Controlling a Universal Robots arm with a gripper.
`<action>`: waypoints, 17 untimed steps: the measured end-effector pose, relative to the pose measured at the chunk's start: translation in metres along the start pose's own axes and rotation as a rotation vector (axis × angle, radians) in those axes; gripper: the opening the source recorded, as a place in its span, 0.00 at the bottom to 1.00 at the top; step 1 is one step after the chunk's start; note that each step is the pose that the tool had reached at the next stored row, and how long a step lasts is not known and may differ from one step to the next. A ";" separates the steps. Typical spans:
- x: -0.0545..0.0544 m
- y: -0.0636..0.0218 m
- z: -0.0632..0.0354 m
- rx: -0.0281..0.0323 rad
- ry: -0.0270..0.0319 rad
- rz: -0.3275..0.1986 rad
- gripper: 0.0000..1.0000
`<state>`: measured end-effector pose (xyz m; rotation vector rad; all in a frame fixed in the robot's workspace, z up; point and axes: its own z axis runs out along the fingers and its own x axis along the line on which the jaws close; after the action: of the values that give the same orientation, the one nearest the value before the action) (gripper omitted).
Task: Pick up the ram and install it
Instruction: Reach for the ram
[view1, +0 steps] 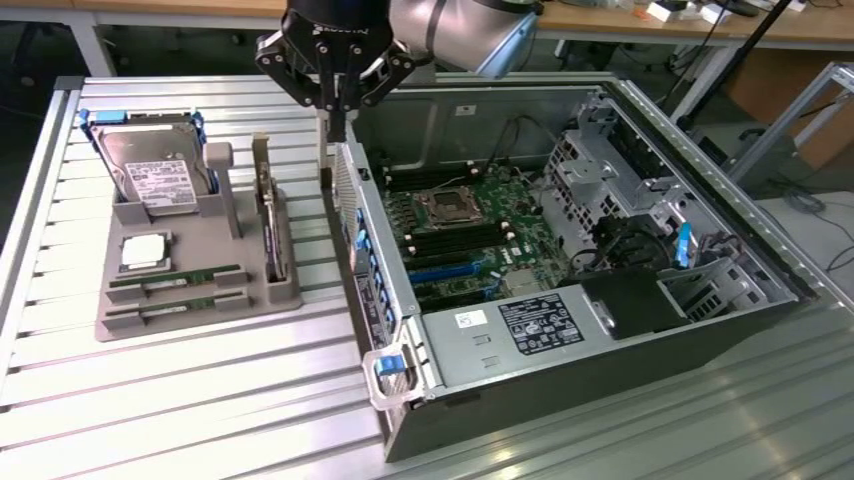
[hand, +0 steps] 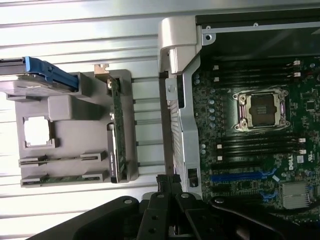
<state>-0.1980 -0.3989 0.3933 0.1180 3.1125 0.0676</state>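
**Caller:** The gripper (view1: 338, 128) hangs above the computer case (hand: 182, 100) wall that stands just beside the grey holder (view1: 187, 322). How are the jaws?

**Spotter:** Pinched fully together, with nothing between them.

**Caller:** And the ram (view1: 174, 277)?

**Spotter:** It sits lengthwise in a slot at the grey holder's end opposite the hard drive (view1: 154, 175). A twin stick (view1: 174, 305) lies in the outermost slot beside it. The gripper is well apart from both.

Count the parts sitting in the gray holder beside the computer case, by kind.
Hard drive: 1
CPU: 1
RAM sticks: 2
Card: 1
Total: 5
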 end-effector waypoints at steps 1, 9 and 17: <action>0.001 -0.0001 0.0000 0.0000 0.0000 0.000 0.10; 0.006 -0.0005 -0.0002 0.0000 0.0000 0.000 0.10; 0.011 -0.0008 -0.0003 0.0000 0.0000 0.000 0.10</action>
<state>-0.2089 -0.3989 0.3933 0.1179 3.1125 0.0676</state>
